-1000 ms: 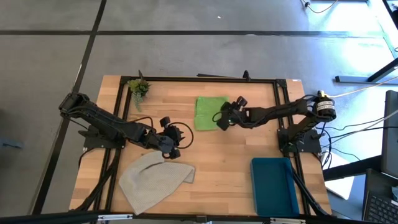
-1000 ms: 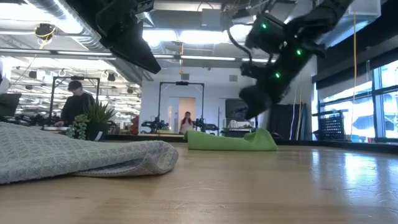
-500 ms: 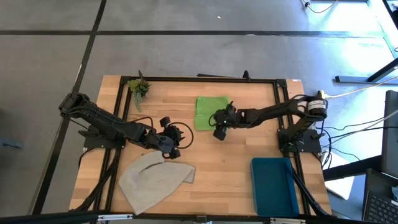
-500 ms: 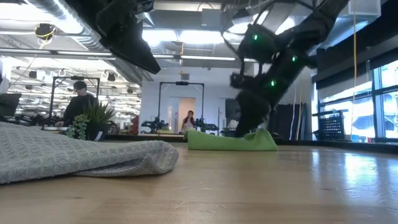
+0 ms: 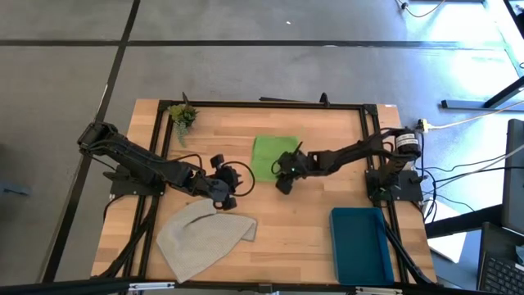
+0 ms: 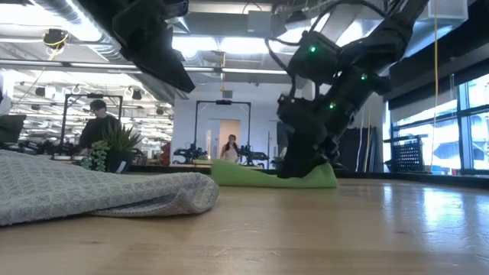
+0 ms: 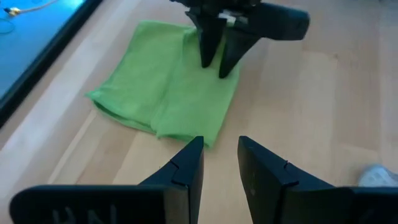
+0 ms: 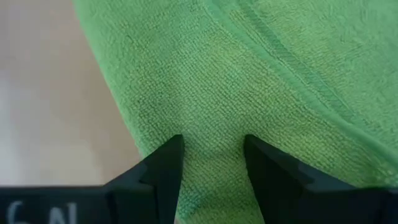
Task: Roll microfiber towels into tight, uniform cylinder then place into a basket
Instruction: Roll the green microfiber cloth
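Observation:
The lime green towel (image 5: 264,154) lies folded and flat on the table's middle, toward the far side; it also shows in the left wrist view (image 7: 161,93) and the low view (image 6: 244,177). My right gripper (image 5: 282,172) is down on its near right part, fingers a little apart (image 8: 211,158). The grey-beige towel (image 5: 205,233) lies crumpled at the near left. My left gripper (image 5: 236,180) hovers open and empty between the two towels. The teal basket (image 5: 360,244) stands at the near right. My right gripper sets both fingertips (image 7: 210,53) down on the green towel near its near right corner (image 8: 211,124). The fingers come steeply from above, slanting from the table's right. Cloth lies in the gap between them. The towel stays flat on the table.
A small green plant (image 5: 182,115) stands at the far left corner. People and equipment show in the room behind the table in the low view. Bare wood lies between the green towel and the basket.
My right gripper has gone toward the table's left and near side and down onto the green towel. The towel has slid a little toward the near left, still flat on the table.

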You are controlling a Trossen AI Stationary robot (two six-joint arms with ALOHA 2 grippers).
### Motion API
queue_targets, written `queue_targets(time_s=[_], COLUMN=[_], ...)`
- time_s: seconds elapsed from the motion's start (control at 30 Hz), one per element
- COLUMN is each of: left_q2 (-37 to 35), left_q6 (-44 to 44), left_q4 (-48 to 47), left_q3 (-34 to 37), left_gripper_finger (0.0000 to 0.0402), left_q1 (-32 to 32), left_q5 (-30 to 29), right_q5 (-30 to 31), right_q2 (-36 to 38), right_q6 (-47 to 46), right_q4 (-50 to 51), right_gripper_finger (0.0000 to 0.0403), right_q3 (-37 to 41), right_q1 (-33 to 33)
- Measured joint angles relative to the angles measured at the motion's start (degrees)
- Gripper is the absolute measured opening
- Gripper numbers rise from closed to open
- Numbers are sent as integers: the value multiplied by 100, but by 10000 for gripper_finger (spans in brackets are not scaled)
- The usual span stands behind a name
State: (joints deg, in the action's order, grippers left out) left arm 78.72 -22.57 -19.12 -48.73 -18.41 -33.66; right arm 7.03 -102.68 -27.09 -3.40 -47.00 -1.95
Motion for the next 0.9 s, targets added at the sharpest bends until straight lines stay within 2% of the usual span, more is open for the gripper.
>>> queue_targets(time_s=[0.27,0.43,0.7,0.77,0.9], left_q2=[0,0,0,2,178], left_q6=[-132,-131,-73,114,347], left_q4=[-232,-277,-285,-275,-108], left_q3=[0,0,0,0,3], left_gripper_finger=[92,92,92,92,92], left_q1=[-67,-188,-313,-279,-49], left_q5=[169,172,180,186,191], right_q5=[-151,-102,-30,243,1074], right_q2=[-9,132,628,627,616], right_q6=[-459,82,1552,1837,1847], right_q4=[-581,-586,1040,1381,1765], right_gripper_finger=[174,174,174,174,174], right_q3=[7,-127,-834,-971,-986], right_q1=[686,879,1012,1053,1028])
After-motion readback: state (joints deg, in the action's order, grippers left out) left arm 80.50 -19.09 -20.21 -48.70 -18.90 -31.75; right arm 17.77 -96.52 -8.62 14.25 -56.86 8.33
